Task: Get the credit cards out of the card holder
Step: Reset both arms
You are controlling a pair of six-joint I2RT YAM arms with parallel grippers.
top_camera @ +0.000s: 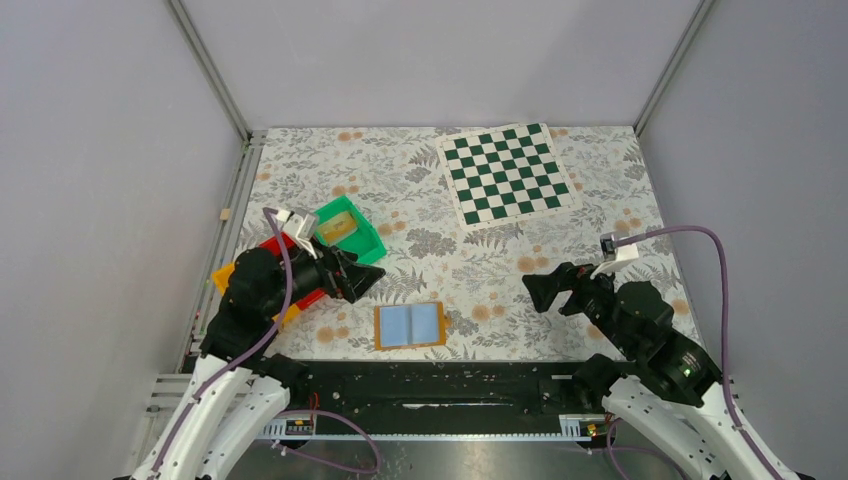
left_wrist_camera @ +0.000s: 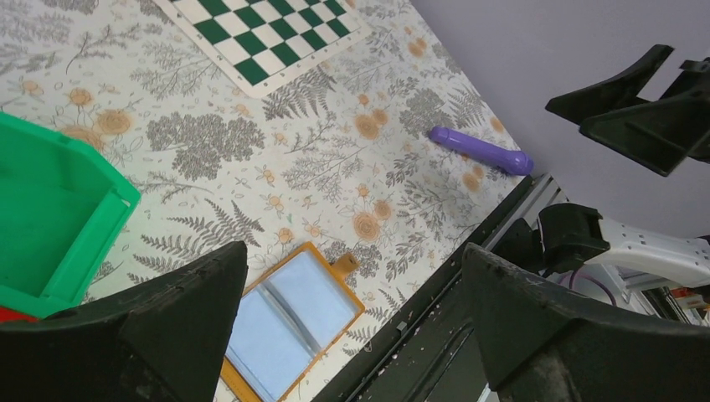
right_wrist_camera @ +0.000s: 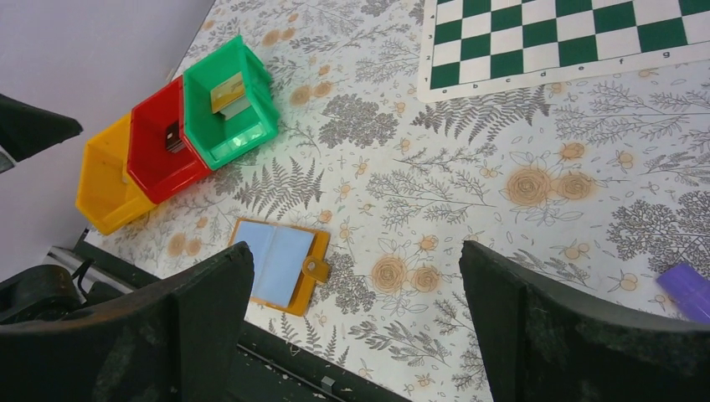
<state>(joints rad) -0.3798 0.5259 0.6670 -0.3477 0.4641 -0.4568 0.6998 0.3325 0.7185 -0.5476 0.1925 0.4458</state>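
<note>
The card holder (top_camera: 409,325) lies open and flat near the table's front edge, pale blue inside with an orange border and a snap tab. It also shows in the left wrist view (left_wrist_camera: 293,322) and the right wrist view (right_wrist_camera: 280,264). No card shows in its pockets. A pale card (top_camera: 340,228) lies in the green bin (right_wrist_camera: 228,92). My left gripper (top_camera: 365,278) is open and empty, above the table to the holder's upper left (left_wrist_camera: 352,251). My right gripper (top_camera: 535,290) is open and empty, to the holder's right (right_wrist_camera: 353,251).
Green (top_camera: 365,240), red (right_wrist_camera: 155,155) and yellow (right_wrist_camera: 105,188) bins stand in a row at the left; the red one holds a small dark item. A green-and-white chessboard (top_camera: 505,172) lies at the back right. A purple cylinder (left_wrist_camera: 481,151) lies near the right edge.
</note>
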